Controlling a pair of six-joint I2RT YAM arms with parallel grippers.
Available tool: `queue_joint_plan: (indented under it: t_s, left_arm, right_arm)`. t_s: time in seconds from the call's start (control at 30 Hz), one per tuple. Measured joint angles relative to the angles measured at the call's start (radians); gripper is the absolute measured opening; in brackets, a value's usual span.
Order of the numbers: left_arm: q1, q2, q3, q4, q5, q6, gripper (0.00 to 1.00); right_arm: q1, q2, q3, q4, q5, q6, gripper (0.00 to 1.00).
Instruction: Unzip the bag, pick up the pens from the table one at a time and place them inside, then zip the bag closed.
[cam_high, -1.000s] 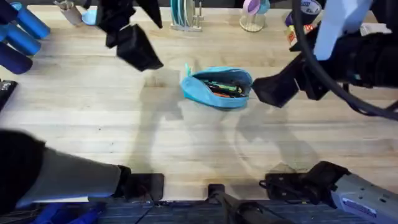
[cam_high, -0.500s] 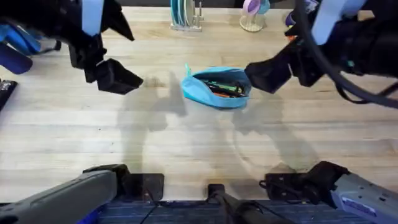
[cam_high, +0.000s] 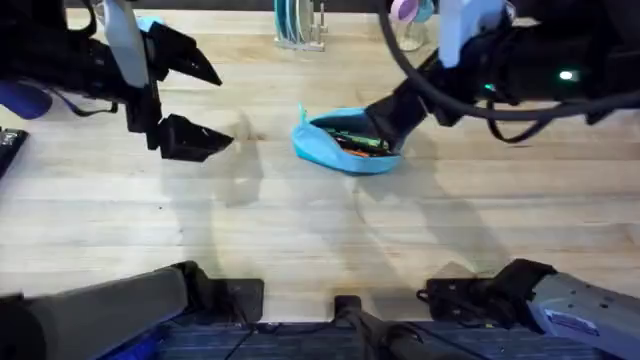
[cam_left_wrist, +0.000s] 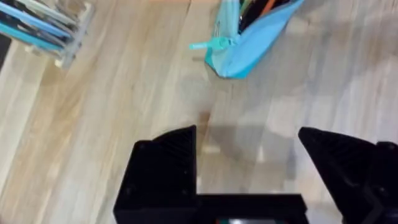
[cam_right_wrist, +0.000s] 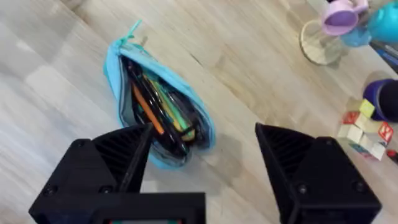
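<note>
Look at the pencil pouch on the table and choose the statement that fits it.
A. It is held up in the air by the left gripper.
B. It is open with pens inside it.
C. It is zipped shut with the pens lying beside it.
B: the bag gapes open on the table, with the pens lying inside it.

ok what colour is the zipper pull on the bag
Turquoise, matching the bag; the zipper pull shows best in the left wrist view.

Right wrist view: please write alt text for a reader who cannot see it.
An unzipped light-blue bag lies on the wooden table with pens inside it. The right gripper hovers over it with fingers open and empty, one above the bag's near end.
</note>
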Motion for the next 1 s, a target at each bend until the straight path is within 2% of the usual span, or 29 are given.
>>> queue_joint_plan:
  t_s: [0.33,0.47,0.5,0.67,1.0]
  left_arm:
    - [0.002,0.199,0.000,0.011,0.077,0.043,0.994]
    - [0.002,0.278,0.000,0.001,0.118,0.093,0.994]
    - [0.002,0.316,0.000,0.002,0.151,0.139,0.994]
    - [0.002,0.350,0.000,0.010,0.189,0.193,0.994]
    - [0.002,0.390,0.000,0.013,0.207,0.217,0.994]
  right_arm:
    - [0.053,0.024,0.000,0.175,-0.092,0.013,0.996]
    - [0.053,0.024,0.000,0.182,-0.103,0.026,0.996]
    - [0.053,0.024,0.000,0.183,-0.106,0.028,0.997]
    - [0.053,0.024,0.000,0.182,-0.106,0.031,0.996]
    - [0.053,0.027,0.000,0.185,-0.109,0.164,0.996]
